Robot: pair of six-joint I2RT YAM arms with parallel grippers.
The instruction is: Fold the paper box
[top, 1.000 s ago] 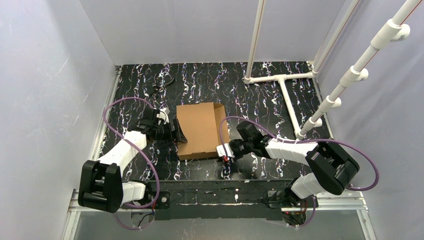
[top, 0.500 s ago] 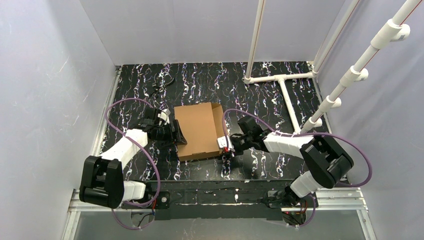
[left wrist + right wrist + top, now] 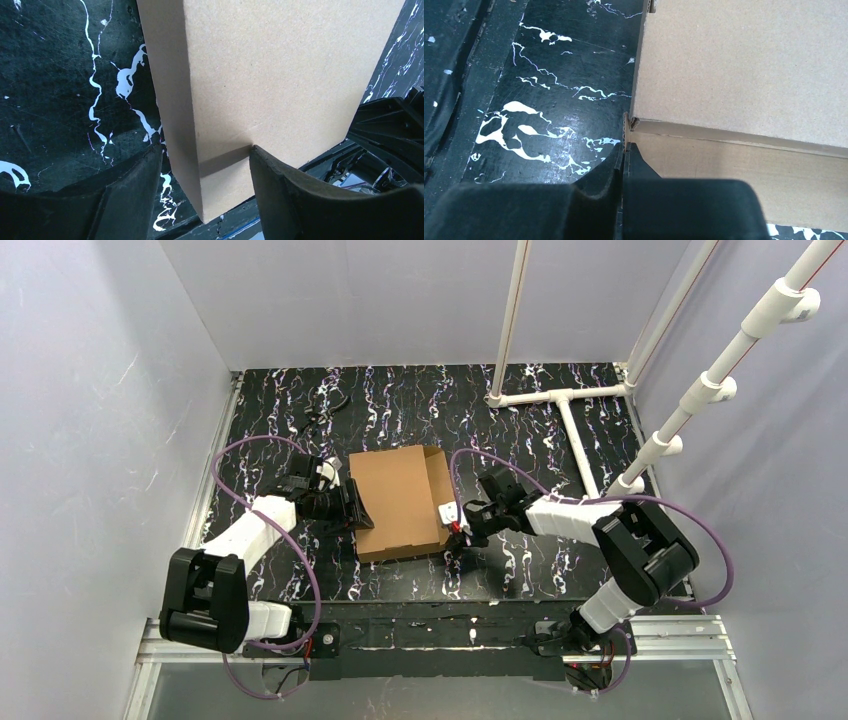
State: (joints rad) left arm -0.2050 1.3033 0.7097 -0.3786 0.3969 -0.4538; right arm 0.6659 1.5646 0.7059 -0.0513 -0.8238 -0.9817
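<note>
Two grippers: both at the paper box (image 3: 398, 502), one on each side.
Left gripper (image 3: 204, 152): jaws spread, straddling the box's left wall; one finger (image 3: 280, 190) touches the top panel, the other stands just off the side.
Right gripper (image 3: 624, 152): fingers pressed together, pinching a thin cardboard edge at the box's near right corner.
Paper box: lies flat on the black marbled table (image 3: 520, 430), between the grippers.
</note>
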